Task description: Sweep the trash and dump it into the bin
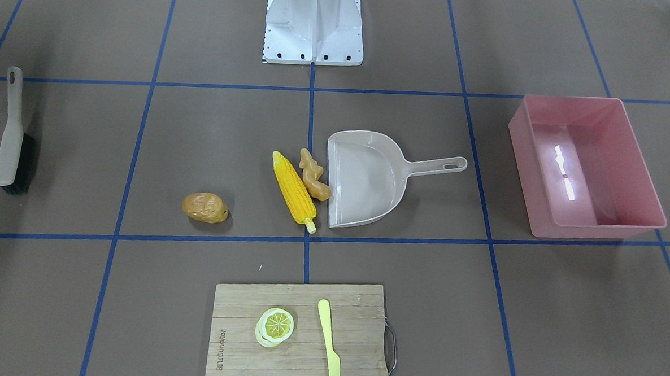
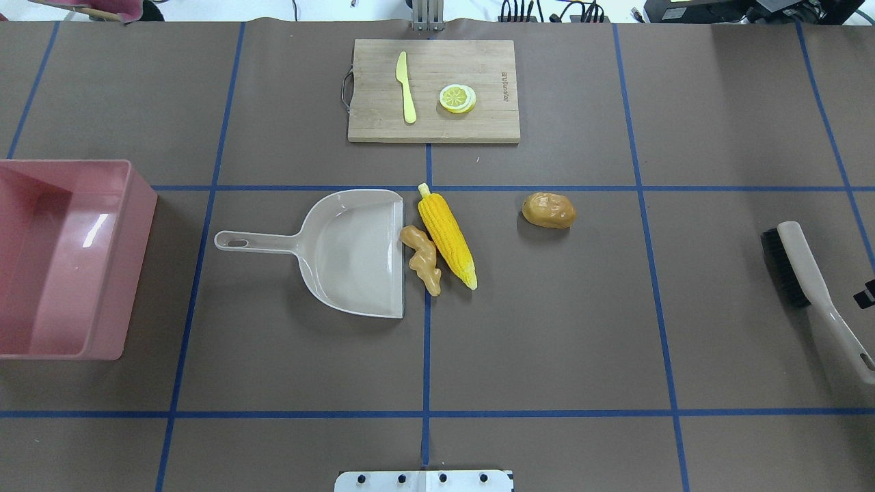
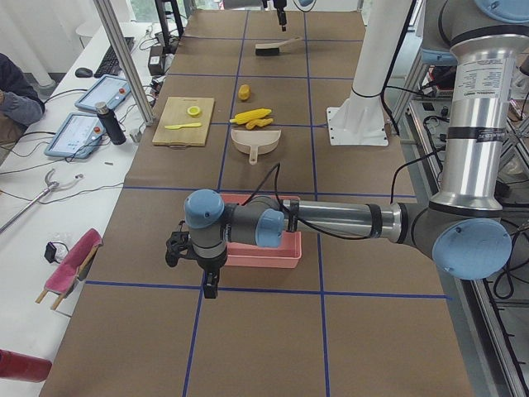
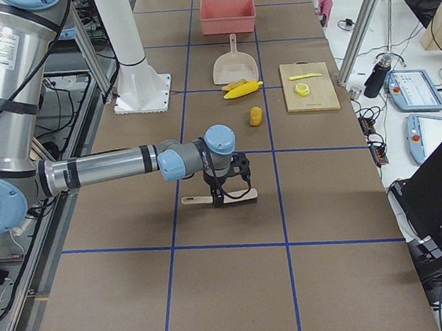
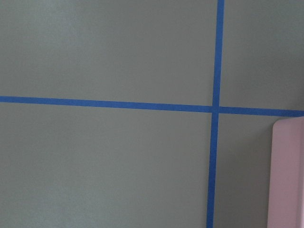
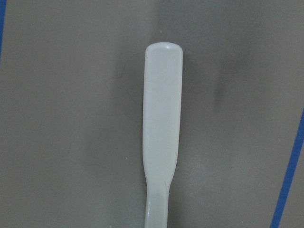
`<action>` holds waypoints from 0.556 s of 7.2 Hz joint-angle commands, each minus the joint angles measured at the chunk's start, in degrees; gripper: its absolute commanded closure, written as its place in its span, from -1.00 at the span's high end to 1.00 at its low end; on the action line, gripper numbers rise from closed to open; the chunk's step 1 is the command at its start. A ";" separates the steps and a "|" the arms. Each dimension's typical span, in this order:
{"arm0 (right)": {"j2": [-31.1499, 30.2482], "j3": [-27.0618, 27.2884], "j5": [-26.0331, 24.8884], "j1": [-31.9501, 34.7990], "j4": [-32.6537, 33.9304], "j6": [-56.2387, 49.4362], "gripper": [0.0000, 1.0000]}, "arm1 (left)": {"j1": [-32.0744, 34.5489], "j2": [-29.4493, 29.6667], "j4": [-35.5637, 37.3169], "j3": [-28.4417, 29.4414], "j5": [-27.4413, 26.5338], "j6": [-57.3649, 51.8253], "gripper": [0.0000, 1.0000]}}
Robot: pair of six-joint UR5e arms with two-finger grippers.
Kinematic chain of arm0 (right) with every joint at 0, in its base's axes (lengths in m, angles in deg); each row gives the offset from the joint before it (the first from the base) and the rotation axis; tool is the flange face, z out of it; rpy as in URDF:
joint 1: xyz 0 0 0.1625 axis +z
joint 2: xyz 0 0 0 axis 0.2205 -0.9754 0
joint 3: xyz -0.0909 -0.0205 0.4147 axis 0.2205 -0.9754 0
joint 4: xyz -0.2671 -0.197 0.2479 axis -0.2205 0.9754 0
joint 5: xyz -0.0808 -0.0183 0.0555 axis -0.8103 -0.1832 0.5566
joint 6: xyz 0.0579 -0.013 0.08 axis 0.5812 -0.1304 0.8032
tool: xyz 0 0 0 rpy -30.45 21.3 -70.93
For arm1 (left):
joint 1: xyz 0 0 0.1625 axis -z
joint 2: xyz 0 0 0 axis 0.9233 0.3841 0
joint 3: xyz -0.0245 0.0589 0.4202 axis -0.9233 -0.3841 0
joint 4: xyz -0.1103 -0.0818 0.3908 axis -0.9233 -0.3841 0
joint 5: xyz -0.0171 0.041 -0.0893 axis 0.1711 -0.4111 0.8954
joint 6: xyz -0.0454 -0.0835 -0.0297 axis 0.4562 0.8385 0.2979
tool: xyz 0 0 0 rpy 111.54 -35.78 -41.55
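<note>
The yellow corn cob (image 1: pixel 294 189) and the tan ginger root (image 1: pixel 313 176) lie side by side at the mouth of the beige dustpan (image 1: pixel 369 178). The brown-orange potato (image 1: pixel 205 207) lies apart from them. The pink bin (image 1: pixel 525 179) stands beyond the dustpan's handle and holds nothing. My left gripper (image 3: pixel 211 288) hangs beside the bin (image 3: pixel 264 255); I cannot tell its state. My right gripper (image 4: pixel 226 195) hovers over the brush (image 4: pixel 209 200). The right wrist view shows the brush handle (image 6: pixel 161 133) but no fingers, so I cannot tell its state.
The brush (image 2: pixel 813 287) lies near the table's right side in the overhead view. A wooden cutting board (image 2: pixel 492 116) at the far edge carries a lemon slice (image 2: pixel 456 98) and a yellow-green knife (image 2: pixel 406 87). The robot base plate (image 1: pixel 314 26) stands at the near edge.
</note>
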 commanded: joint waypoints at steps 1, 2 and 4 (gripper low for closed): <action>-0.82 -1.15 -1.21 -2.79 -0.95 1.90 1.00 | -5.22 2.09 -1.76 -10.57 0.29 -0.11 0.97; -0.38 -2.21 -1.12 -3.50 -0.95 2.36 1.00 | -10.30 2.63 -5.07 -13.48 0.64 -0.64 0.97; 1.11 -3.79 -1.03 -5.95 -1.13 4.46 1.00 | -21.11 4.72 -11.58 -16.67 -1.72 -13.39 0.97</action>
